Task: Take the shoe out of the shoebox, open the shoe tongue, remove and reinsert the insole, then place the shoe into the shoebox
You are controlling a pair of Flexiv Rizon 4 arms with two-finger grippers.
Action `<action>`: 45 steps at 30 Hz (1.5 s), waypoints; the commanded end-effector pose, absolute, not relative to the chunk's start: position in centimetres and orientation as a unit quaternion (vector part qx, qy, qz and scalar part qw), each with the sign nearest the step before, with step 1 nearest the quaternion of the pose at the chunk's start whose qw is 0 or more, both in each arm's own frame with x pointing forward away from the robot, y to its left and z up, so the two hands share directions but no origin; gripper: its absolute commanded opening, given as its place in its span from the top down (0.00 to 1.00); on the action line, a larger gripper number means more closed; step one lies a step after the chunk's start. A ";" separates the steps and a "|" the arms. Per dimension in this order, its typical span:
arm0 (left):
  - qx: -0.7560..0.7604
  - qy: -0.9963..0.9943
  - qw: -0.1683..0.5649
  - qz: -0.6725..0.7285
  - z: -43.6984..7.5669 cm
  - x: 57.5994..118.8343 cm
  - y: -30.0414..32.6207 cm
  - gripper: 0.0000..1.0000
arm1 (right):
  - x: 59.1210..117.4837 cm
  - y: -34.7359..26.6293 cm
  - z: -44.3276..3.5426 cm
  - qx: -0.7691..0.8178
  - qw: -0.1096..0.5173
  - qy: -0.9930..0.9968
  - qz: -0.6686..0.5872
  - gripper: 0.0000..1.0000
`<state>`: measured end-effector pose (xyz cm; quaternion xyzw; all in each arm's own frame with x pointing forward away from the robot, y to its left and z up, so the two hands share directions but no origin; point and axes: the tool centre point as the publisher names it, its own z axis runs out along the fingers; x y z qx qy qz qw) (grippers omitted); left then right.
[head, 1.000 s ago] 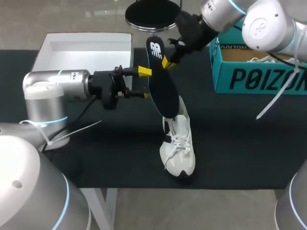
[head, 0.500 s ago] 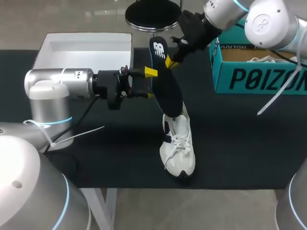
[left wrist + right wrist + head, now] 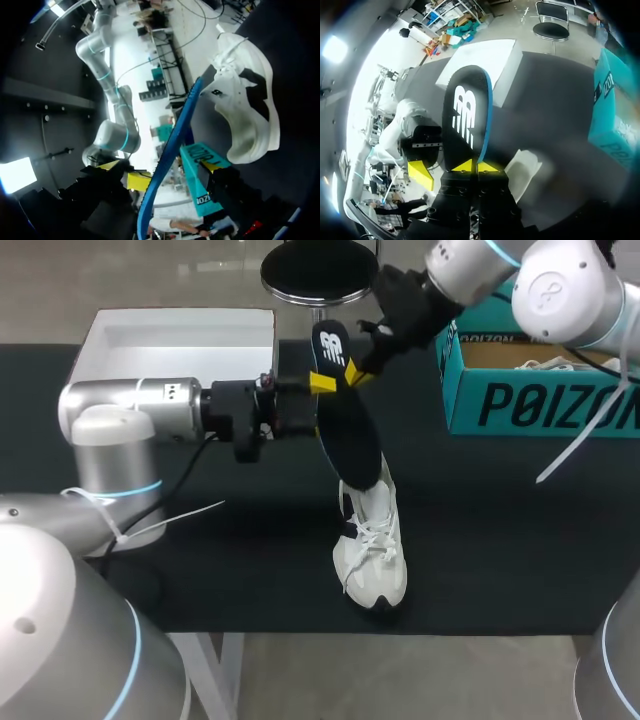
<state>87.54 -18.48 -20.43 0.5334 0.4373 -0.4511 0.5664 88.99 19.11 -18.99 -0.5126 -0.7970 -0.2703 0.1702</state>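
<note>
A black insole with a blue edge hangs upright over the white sneaker, which lies on the dark table. My right gripper is shut on the insole's upper part, below its white logo. My left gripper comes in from the left and stands open with one finger on each side of the insole's middle. In the left wrist view the insole runs edge-on between the open gripper, with the sneaker ahead. In the right wrist view my gripper pinches the insole.
The teal shoebox stands at the back right, with something white inside. A white box lid lies at the back left, behind my left arm. A loose cable tie hangs off each arm.
My left gripper has moved right, and its open fingers now straddle the insole. The right gripper has shifted the insole slightly right, then held still.
</note>
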 end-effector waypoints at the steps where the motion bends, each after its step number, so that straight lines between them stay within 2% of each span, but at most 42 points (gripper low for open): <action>1: 0.535 0.438 0.565 -0.449 -20.5 87.8 -18.9 0.00 | 88.5 18.9 -19.1 -0.515 0.170 -0.795 -0.272 1.00; 2: 0.535 0.438 0.565 -0.450 -20.6 87.8 -18.9 0.02 | 88.5 18.8 -19.2 -0.515 0.171 -0.795 -0.272 1.00; 3: 0.535 0.438 0.565 -0.450 -20.6 87.8 -18.9 0.50 | 88.4 18.8 -19.2 -0.516 0.171 -0.794 -0.272 1.00; 5: 0.535 0.438 0.565 -0.449 -20.7 87.8 -19.1 0.80 | 88.4 18.8 -19.2 -0.516 0.171 -0.794 -0.272 1.00; 6: 0.535 0.438 0.565 -0.450 -20.8 87.7 -19.2 1.00 | 88.3 18.7 -19.3 -0.517 0.171 -0.794 -0.273 1.00; 38: 0.531 0.442 0.560 -0.457 -21.1 87.8 -19.5 1.00 | 87.9 19.0 -19.3 -0.514 0.176 -0.795 -0.272 1.00; 39: 0.532 0.443 0.558 -0.458 -21.2 87.8 -19.5 1.00 | 87.9 19.0 -19.3 -0.515 0.178 -0.793 -0.273 0.98; 40: 0.533 0.443 0.558 -0.457 -21.2 87.8 -19.5 1.00 | 87.8 18.9 -19.4 -0.522 0.178 -0.788 -0.274 0.08; 41: 0.533 0.442 0.558 -0.457 -21.2 87.7 -19.6 1.00 | 87.7 18.6 -19.4 -0.523 0.178 -0.787 -0.276 0.00; 45: 0.536 0.441 0.556 -0.457 -21.1 87.7 -19.6 1.00 | 87.3 17.5 -19.1 -0.542 0.158 -0.775 -0.283 0.00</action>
